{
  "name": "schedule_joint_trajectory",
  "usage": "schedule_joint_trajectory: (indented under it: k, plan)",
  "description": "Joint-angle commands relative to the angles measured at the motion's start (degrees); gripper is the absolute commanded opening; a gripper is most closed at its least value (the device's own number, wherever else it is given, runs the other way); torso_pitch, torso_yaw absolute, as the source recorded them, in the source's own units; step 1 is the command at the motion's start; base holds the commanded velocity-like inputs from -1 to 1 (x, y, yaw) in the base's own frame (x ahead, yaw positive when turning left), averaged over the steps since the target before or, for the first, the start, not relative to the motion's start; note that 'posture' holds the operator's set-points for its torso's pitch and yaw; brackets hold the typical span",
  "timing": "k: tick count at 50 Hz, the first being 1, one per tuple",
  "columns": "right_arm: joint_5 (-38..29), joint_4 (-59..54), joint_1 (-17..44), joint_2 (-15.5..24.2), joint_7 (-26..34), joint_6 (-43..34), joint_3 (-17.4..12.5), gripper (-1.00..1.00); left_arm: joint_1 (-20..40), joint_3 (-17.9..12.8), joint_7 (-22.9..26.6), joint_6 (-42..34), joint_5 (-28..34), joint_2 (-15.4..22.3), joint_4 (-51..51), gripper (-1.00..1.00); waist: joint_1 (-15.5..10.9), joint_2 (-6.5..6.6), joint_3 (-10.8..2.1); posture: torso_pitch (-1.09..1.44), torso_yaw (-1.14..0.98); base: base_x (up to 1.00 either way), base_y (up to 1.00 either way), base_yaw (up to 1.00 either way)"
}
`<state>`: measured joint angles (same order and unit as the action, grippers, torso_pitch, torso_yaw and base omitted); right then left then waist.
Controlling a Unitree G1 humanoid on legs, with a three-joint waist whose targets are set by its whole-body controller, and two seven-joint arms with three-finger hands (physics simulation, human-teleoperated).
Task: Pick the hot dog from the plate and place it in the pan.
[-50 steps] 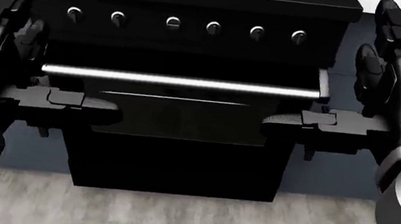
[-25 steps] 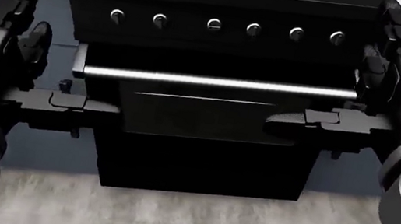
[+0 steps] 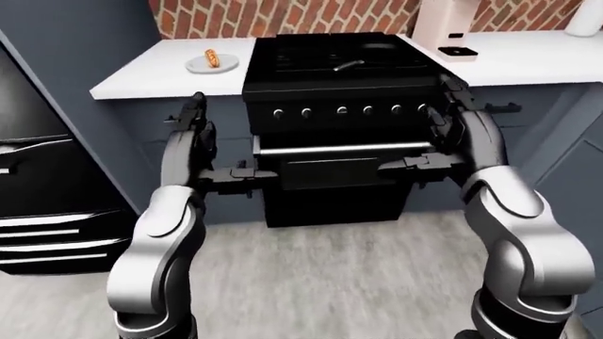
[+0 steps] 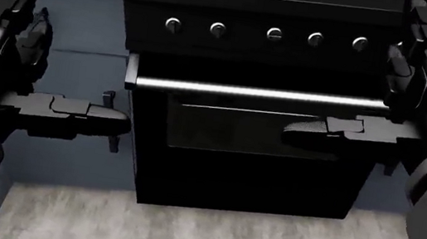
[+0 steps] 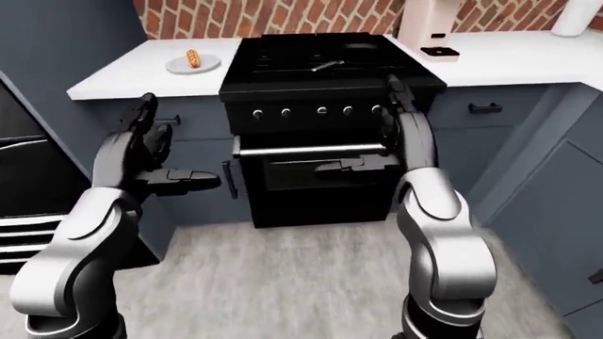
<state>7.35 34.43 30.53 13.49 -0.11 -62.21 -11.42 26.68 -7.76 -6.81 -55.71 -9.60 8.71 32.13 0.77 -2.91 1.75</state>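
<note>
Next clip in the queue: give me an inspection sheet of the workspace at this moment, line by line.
Surface: white counter on both sides of a black stove, grey floor below.
Job's things: hot dog lies on the plate, on the counter to the left of the stove in the left-eye view; pan sits on the stove top, its handle pointing toward the bottom left of that view.
Clutter: pale appliance and a white object on the counter at right.
Grippers: left hand and right hand both open, empty, raised before the stove, touching nothing.
Cables: nothing seen.
Surroundings: brick wall, blue-grey cabinets, dark appliance at left.
</note>
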Motion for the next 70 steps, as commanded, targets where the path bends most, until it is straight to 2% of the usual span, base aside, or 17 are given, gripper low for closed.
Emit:
schedule_joint_trajectory:
  k: [1,5,8,9,11,21,30,33,43,47,48,51,56,60,61,62,70]
  plan:
    - [0.31,1.87,1.7,0.21,0.18,2.71,0.17,1.0,1.87,-1.1,-0.39,1.95,0.57,0.71,2.3,1.0,-0.37,-0.03,-1.14,0.0,0.0,0.16,0.34,0.0]
    - [0.61,1.84,1.93,0.4,0.14,2.48,-0.03,1.0,2.17,-1.02,-0.4,1.86,0.67,0.71,2.15,1.0,0.14,3.16,-0.38,0.0,0.0,0.16,0.34,0.0]
    - [0.77,2.1,2.19,0.43,-0.02,1.95,-0.11,1.0,2.17,-0.99,-0.29,2.02,0.73,0.75,2.0,1.0,0.23,9.79,-1.8,0.0,0.0,0.22,0.35,0.0]
    - [0.79,2.23,2.16,0.49,-0.05,1.83,-0.08,1.0,2.15,-0.97,-0.3,2.0,0.76,0.73,2.04,1.0,-0.06,6.31,-0.5,0.0,0.0,0.22,0.34,0.0]
    - [0.83,2.45,1.98,0.52,-0.11,1.72,-0.11,1.0,2.05,-0.88,-0.36,1.75,0.79,0.62,2.31,1.0,-0.33,6.76,-0.31,0.0,0.0,0.21,0.35,0.0]
    - [0.97,1.4,1.78,0.72,-0.07,2.8,-0.35,1.0,2.52,-1.01,-0.24,1.95,0.89,0.71,1.7,1.0,-1.15,-0.85,-0.48,0.0,0.0,0.22,0.35,0.0]
    - [1.13,1.79,1.35,0.68,-0.24,2.77,-0.25,1.0,2.29,-0.87,-0.3,1.56,1.07,0.65,2.23,1.0,0.12,2.68,0.15,0.0,0.0,0.3,0.23,0.0]
    - [1.08,1.9,1.28,0.69,-0.26,2.66,-0.17,1.0,2.45,-0.91,-0.28,1.31,1.1,0.67,2.29,1.0,0.29,8.2,-1.32,0.0,0.0,0.3,0.24,0.0]
    - [1.11,2.06,0.97,0.53,-0.26,2.8,-0.36,1.0,2.35,-0.77,-0.31,1.18,1.31,0.47,2.56,1.0,-1.52,2.79,-0.01,0.0,0.0,0.3,0.25,0.0]
    - [1.2,2.27,0.87,0.6,-0.26,2.76,-0.48,1.0,2.26,-0.75,-0.22,1.51,1.4,0.47,2.4,1.0,-1.78,-2.14,-1.33,0.0,0.0,0.3,0.24,0.0]
    - [1.21,2.16,0.87,0.61,-0.23,2.89,-0.47,1.0,2.27,-0.74,-0.19,1.6,1.42,0.47,2.34,1.0,-1.02,0.52,-0.48,0.0,0.0,0.3,0.25,0.0]
    - [1.22,2.02,1.09,0.68,-0.26,2.83,-0.37,1.0,2.23,-0.84,-0.17,1.48,1.41,0.5,2.51,1.0,-0.81,-0.81,-0.95,0.0,0.0,0.3,0.25,0.0]
    - [1.14,1.87,0.85,0.47,-0.29,3.1,-0.08,1.0,2.09,-0.85,-0.14,1.46,1.45,0.5,2.6,1.0,-0.01,2.08,-0.03,0.0,0.0,0.3,0.25,0.0]
    - [1.06,1.83,0.66,0.47,-0.2,3.31,-0.1,1.0,2.11,-0.81,-0.18,1.28,1.47,0.47,2.82,1.0,0.06,9.07,-1.97,0.0,0.0,0.3,0.26,0.0]
    - [1.09,2.0,0.75,0.51,-0.2,3.05,-0.18,1.0,2.17,-0.8,-0.18,1.3,1.48,0.47,2.77,1.0,-0.37,6.27,-0.89,0.0,0.0,0.3,0.26,0.0]
    - [1.13,2.15,1.03,0.58,-0.22,2.64,-0.26,1.0,2.32,-0.84,-0.2,1.13,1.47,0.49,2.81,1.0,-0.17,7.15,-0.32,0.0,0.0,0.3,0.26,0.0]
    - [0.89,1.04,0.78,0.68,0.04,3.8,-0.22,1.0,2.33,-0.77,-0.16,1.76,1.55,0.41,2.15,1.0,-1.59,3.2,-0.27,0.0,0.0,0.3,0.26,0.0]
